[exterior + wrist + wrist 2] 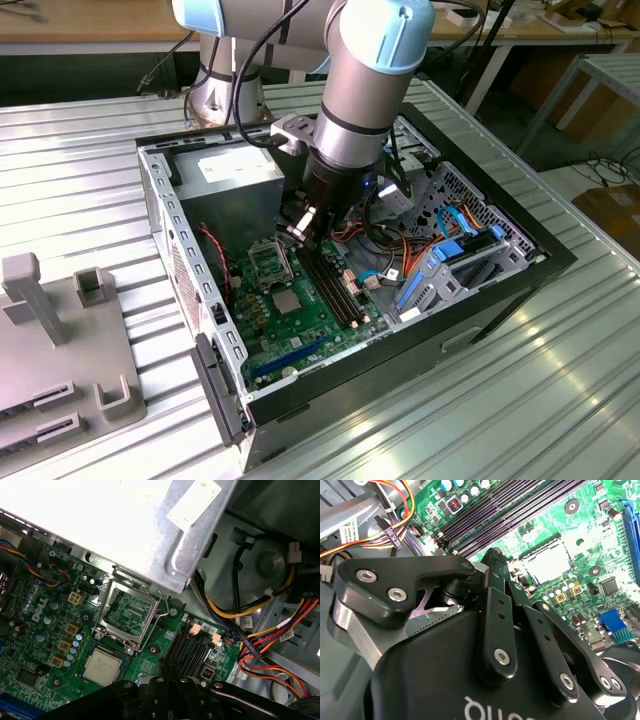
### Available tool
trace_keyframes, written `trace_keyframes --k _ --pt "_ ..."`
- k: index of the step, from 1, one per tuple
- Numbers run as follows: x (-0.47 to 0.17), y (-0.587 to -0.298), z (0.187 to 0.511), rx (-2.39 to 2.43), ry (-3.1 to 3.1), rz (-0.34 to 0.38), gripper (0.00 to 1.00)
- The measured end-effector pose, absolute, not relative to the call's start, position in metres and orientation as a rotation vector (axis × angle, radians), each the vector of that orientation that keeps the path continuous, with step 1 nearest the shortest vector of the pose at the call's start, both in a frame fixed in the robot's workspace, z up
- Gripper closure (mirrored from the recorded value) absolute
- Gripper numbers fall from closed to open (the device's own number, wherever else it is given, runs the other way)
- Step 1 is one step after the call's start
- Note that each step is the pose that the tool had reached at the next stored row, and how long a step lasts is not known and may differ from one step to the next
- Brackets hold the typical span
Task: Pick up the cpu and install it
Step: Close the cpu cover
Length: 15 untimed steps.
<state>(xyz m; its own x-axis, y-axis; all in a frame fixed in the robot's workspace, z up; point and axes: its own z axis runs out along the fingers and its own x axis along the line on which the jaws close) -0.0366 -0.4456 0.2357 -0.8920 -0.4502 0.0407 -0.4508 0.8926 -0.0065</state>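
Note:
The cpu (pixel 287 301) is a small grey square lying flat on the green motherboard, in the open socket (pixel 268 262), beside its raised lid on the side away from the power supply. In the first wrist view the cpu (pixel 102 666) sits in the socket (pixel 129 611), whose metal lid and lever are raised. The second wrist view has the cpu (pixel 547 562) past the fingers. My gripper (pixel 300 232) hangs inside the case above the board, between the socket and the memory slots (pixel 335 285). Its fingertips (pixel 167 672) meet with nothing between them.
The grey power-supply box (pixel 228 180) stands close behind the socket. Orange, yellow and red cable bundles (pixel 270 630) lie beside the memory slots. Blue drive brackets (pixel 440 265) fill the case's right end in the exterior view. A grey fixture (pixel 60 340) stands on the ribbed table.

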Motion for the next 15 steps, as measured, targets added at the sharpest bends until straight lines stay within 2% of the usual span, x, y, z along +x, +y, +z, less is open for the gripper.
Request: trace_keyframes --k 15 --pt "-0.0361 -0.4433 0.2348 0.861 -2.983 0.026 0.89"
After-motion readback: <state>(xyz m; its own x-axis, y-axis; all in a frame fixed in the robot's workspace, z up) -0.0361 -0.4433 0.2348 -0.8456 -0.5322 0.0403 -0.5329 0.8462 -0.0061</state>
